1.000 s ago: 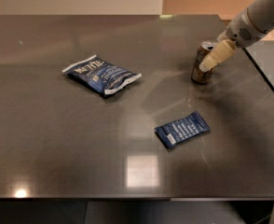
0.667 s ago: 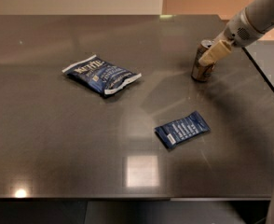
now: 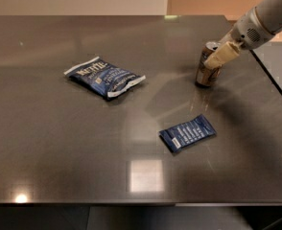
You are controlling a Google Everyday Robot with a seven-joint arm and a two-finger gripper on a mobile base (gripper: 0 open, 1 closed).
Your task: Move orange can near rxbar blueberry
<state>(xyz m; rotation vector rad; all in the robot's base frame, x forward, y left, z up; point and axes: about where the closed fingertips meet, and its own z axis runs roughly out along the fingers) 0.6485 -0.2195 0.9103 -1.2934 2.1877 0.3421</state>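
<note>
The orange can stands at the right of the dark table, leaning slightly. My gripper reaches in from the upper right and is closed around the can's upper part. One cream finger lies across the front of the can; the other is hidden behind it. The rxbar blueberry, a flat dark-blue wrapper with white lettering, lies flat on the table nearer the camera, a little left of the can and about a can's height away.
A puffy blue-and-white chip bag lies at the centre left of the table. The table's right edge runs just beyond the can. My arm comes in over that edge.
The gripper has drawn in slightly on the can, and the can now leans a little. The wrapper and the chip bag have not moved.
</note>
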